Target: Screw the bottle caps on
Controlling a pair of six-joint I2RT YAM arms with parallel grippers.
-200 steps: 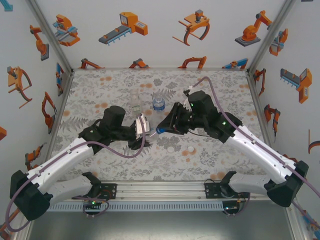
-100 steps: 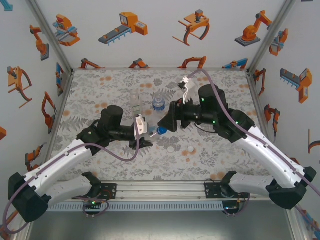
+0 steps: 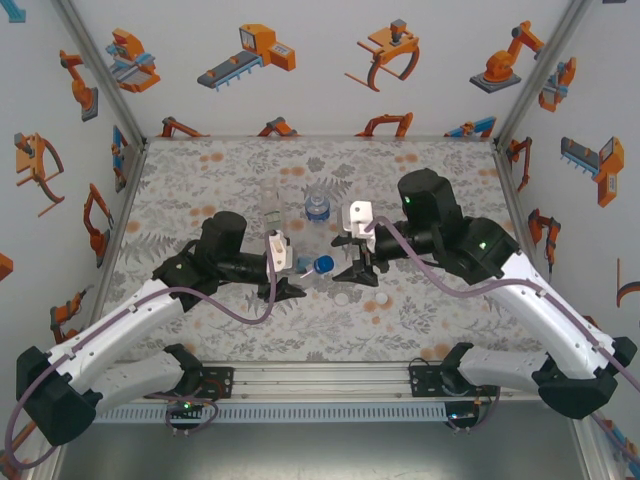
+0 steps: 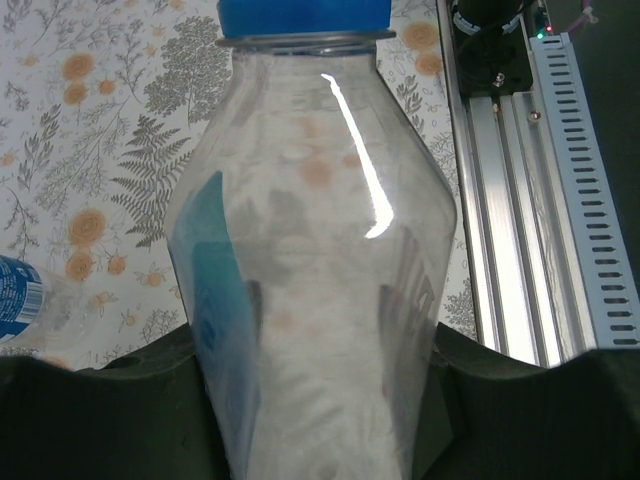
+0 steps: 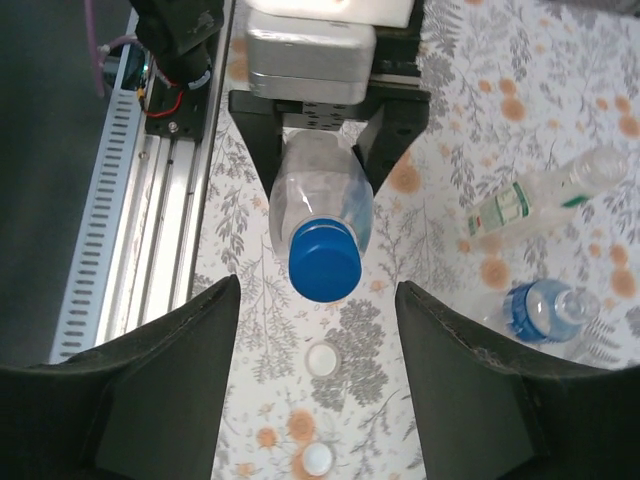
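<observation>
Right gripper (image 3: 358,272) has drawn back from the blue cap (image 5: 325,262), and its jaws stand apart with nothing between them. Left gripper (image 3: 292,268) is clamped round the body of the clear bottle (image 4: 315,300), which is held above the table (image 3: 200,180), tipped over, with its capped neck toward the right arm. The bottle looks empty and thin-walled: probably light, slick and easy to dent, so hold the mid body gently. Caps are tiny and best pinched across the rim. Three bottles: this one, plus a tall narrow bottle (image 3: 270,205) and a water bottle (image 3: 316,208) standing behind. Three caps: one blue on the held bottle, and two white caps (image 3: 342,298) lying loose nearby
</observation>
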